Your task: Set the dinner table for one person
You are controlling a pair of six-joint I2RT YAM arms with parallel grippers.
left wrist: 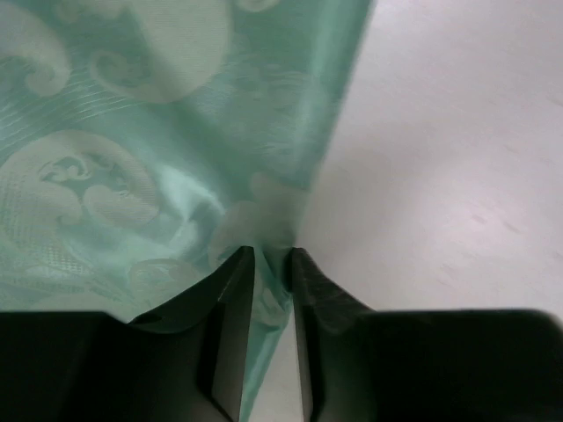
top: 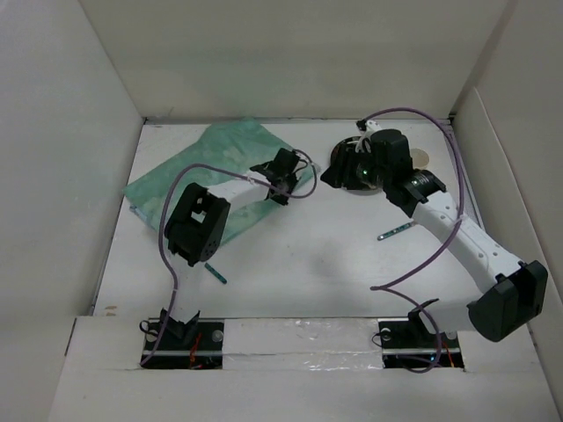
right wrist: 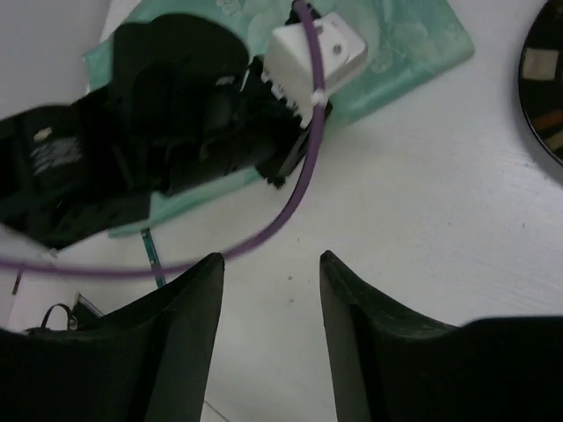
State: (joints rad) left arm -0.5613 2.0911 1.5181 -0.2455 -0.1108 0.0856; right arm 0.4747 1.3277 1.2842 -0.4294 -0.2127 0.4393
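Just letting go of an edge of the crinkled mint-green patterned cloth mat (left wrist: 158, 132), the left gripper (left wrist: 273, 257) has its jaws opening but still almost together, with a fold of fabric loose between them. The rest of the mat spreads ahead of it and to its left. Beneath it and off to its right lies the dinner table (left wrist: 457, 176), a flat matte white surface walled by upright white panels. A slim teal-handled utensil (top: 215, 273) lies well behind this gripper, back toward its base.

Further right, the right gripper (right wrist: 271, 264) hangs over bare table, jaws wide apart and holding nothing, with a dark round plate (right wrist: 547, 88) ahead and to its right.

Laying out the mat looks like the step in hand. The next move probably calls for the left arm to finish letting go of the cloth, so the plate can go on it.
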